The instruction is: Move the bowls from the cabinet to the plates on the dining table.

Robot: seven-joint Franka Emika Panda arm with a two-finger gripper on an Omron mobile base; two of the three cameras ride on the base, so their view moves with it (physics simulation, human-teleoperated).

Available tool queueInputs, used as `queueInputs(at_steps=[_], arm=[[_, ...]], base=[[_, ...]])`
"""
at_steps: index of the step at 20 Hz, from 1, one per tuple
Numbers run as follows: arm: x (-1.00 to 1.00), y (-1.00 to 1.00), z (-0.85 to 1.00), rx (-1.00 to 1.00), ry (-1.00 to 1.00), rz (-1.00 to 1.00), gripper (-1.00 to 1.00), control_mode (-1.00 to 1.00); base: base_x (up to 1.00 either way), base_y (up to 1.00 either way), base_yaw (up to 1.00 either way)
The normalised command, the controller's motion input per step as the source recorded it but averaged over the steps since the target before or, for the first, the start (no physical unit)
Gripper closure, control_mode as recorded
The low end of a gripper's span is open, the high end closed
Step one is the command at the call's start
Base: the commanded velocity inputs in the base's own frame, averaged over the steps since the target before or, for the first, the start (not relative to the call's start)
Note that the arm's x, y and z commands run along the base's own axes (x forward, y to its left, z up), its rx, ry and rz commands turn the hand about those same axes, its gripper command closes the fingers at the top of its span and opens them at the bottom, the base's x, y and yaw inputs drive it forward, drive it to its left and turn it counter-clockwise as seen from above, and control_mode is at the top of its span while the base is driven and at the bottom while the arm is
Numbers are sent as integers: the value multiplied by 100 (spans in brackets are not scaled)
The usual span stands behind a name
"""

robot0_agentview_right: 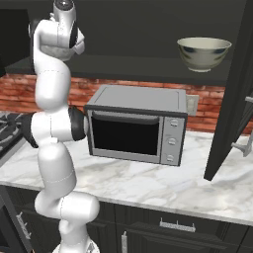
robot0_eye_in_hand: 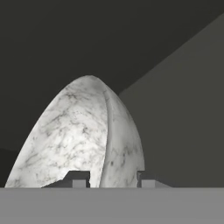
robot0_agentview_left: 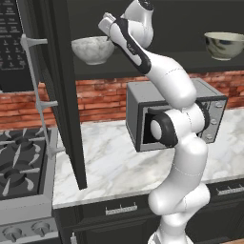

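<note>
first bowl gripped at the rim, nothing delivered yet

both bowls on the open cabinet shelf [robot0_agentview_left: 143, 66], above the counter. marbled white-grey bowl [robot0_agentview_left: 93, 49] at the shelf's left end; grey-green bowl [robot0_agentview_right: 203, 53] with cream rim well apart at the right end, untouched.

gripper [robot0_eye_in_hand: 109, 178] reached up to the marbled bowl. in the hand view the two finger tips sit either side of the bowl's rim wall, one inside, one outside, drawn in close on it. judged: clamped on the marbled bowl's rim. bowl looks to rest on the shelf, no lift apparent.

progress: early. neither bowl has left the cabinet; plates and dining table not before the cameras here, so a drive over is probably needed. left to do: lift out, carry, set on a plate, then repeat for the grey-green bowl.

writing: the panel [robot0_agentview_left: 10, 28] at the upper left of the left base view carries rows of small pale marks, too blurred to read. microwave [robot0_agentview_right: 136, 129] shows knobs, no legible label. no brand seen.
</note>
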Motion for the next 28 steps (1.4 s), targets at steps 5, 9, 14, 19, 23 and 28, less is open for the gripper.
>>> queueInputs(at_steps=[5,9,14,19,23,28], arm=[[-49,-14,0,0,0,0,100,-100],[-70,-29,0,3,-4,0,100,-100],[-72,-22,0,1,-6,0,100,-100],[-80,-27,-4,0,-3,0,100,-100],[-82,-30,0,1,-2,0,100,-100],[-84,-29,0,5,-1,0,100,-100]], base=[[0,0,0],[0,0,0],[0,0,0],[0,0,0],[0,0,0],[0,0,0]])
